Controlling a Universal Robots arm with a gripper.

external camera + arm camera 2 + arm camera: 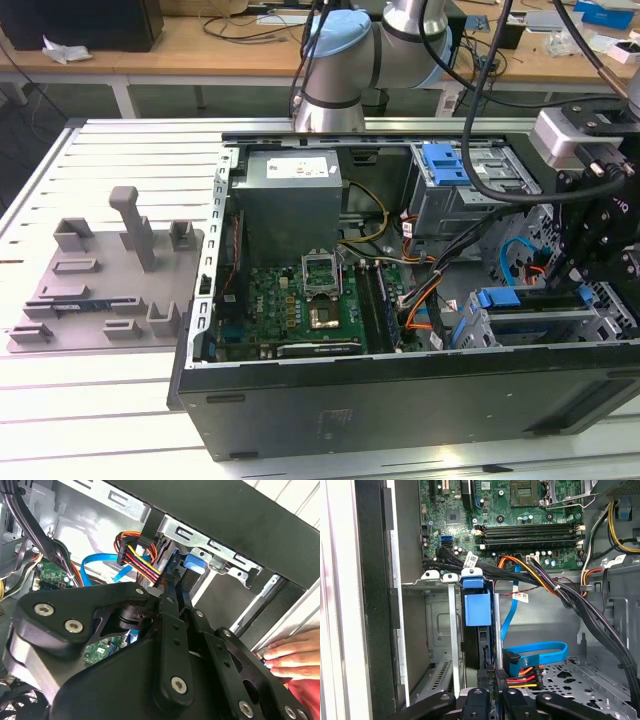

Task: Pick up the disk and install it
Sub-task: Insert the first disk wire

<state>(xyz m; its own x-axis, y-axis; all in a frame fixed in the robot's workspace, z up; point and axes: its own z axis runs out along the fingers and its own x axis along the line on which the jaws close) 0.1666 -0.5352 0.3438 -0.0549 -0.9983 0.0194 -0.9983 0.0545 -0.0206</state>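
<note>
Over the open computer case (400, 400) our arm (345, 60) bends down at the exterior view's right, its gripper (489, 674) pointing into the drive cage (451, 630). The disk (476, 609) stands edge-on in a cage slot at the gripper's tip; whether it is clamped we cannot tell.

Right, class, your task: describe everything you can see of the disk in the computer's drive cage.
The disk shows edge-on in the first wrist view: a bright blue plastic bracket, tabbed at one end, on a thin dark body. It sits on edge in a slot of the grey metal cage, flanked by two rails. Its label is hidden. The pincer is at its other end; contact cannot be told.
</note>
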